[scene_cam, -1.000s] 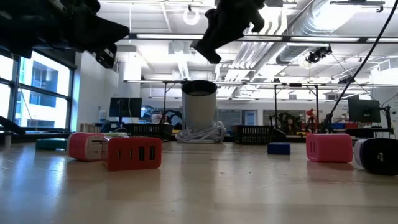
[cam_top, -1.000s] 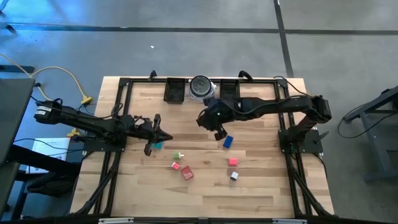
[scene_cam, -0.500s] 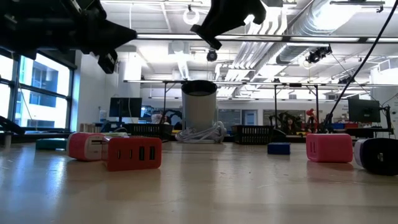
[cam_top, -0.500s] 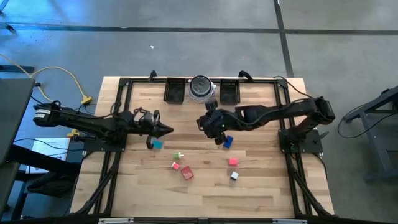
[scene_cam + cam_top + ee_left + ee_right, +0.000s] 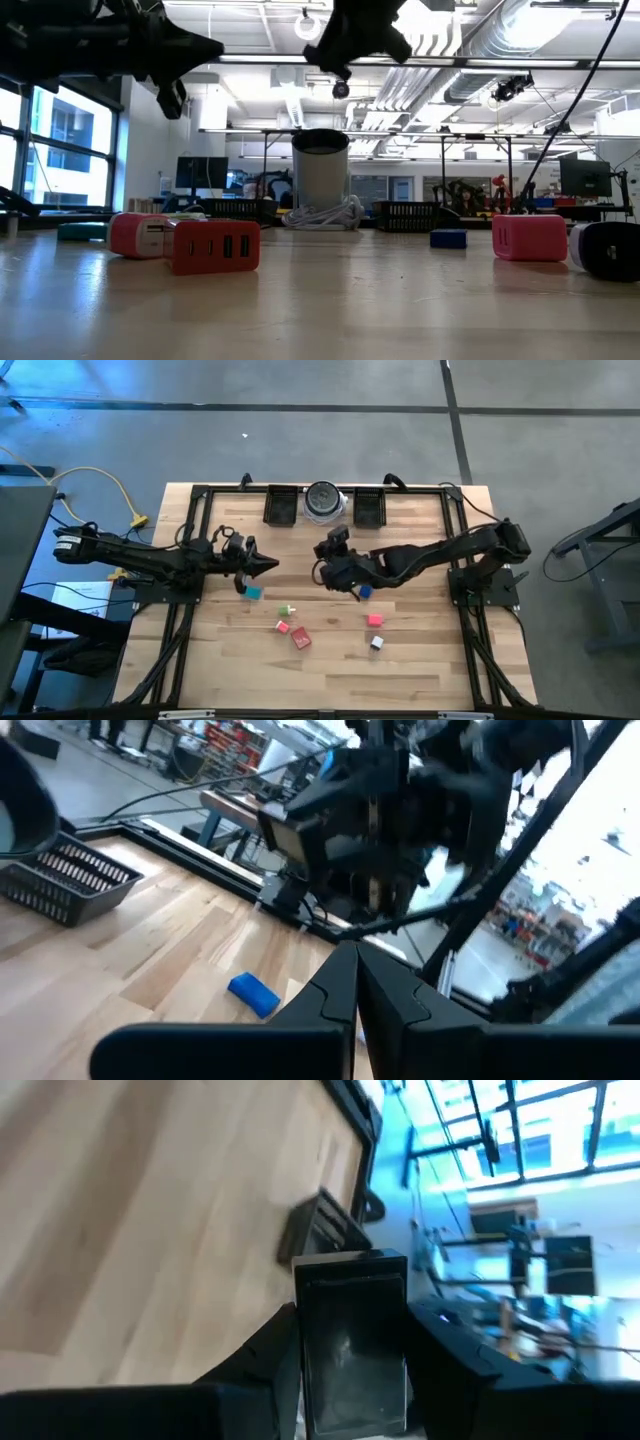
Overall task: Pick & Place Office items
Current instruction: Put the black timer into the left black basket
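High view: left gripper (image 5: 268,566) clenched, empty, above teal block (image 5: 253,593); right gripper (image 5: 322,572) mid-table, blue block (image 5: 366,590) beside its arm
Low view: red (image 5: 215,246) and pink blocks (image 5: 530,238) near front edge
Right wrist view: fingers (image 5: 452,1365) grasp a black block (image 5: 353,1342)

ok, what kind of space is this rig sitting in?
Likely a robotics lab or open workshop: exposed ceiling ducts, benches with monitors in the background, and a wooden table on a bare concrete floor.
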### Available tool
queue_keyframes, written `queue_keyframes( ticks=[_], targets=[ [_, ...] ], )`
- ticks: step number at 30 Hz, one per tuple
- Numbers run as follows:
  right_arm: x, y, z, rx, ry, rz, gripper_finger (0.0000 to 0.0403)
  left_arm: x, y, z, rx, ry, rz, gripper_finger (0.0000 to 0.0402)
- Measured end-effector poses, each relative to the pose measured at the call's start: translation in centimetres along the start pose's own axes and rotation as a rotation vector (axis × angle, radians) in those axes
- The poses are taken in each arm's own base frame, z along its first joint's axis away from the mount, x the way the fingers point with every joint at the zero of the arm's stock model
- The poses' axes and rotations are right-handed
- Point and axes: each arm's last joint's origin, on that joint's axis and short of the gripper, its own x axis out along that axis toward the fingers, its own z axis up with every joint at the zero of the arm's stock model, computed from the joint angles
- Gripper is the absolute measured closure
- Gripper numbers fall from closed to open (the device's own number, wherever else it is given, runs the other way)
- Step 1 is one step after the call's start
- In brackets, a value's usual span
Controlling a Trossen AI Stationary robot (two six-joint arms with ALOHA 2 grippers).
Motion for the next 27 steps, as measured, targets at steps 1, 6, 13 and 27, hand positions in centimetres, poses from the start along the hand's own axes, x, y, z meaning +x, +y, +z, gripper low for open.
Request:
queue_keyframes(
  ticks=[1, 6, 13, 27],
  targets=[
    [0.3, 0.3, 0.0, -0.013, 0.02, -0.01, 0.0271, 0.0, 0.0, 0.0, -0.014, -0.003, 0.002, 0.0401],
    [1.0, 0.8, 0.1, -0.047, 0.071, -0.047, 0.0271, 0.0, -0.1, 0.1, -0.078, -0.017, -0.001, 0.0401],
    [1.0, 0.5, 0.4, -0.05, 0.068, -0.1, 0.0271, 0.0, 0.4, 0.4, -0.204, -0.069, 0.07, 0.04],
    [1.5, 0.6, 1.0, -0.042, -0.012, -0.076, 0.0271, 2.2, 1.8, 0.4, -0.404, -0.167, 0.004, 0.0368]
  ],
)
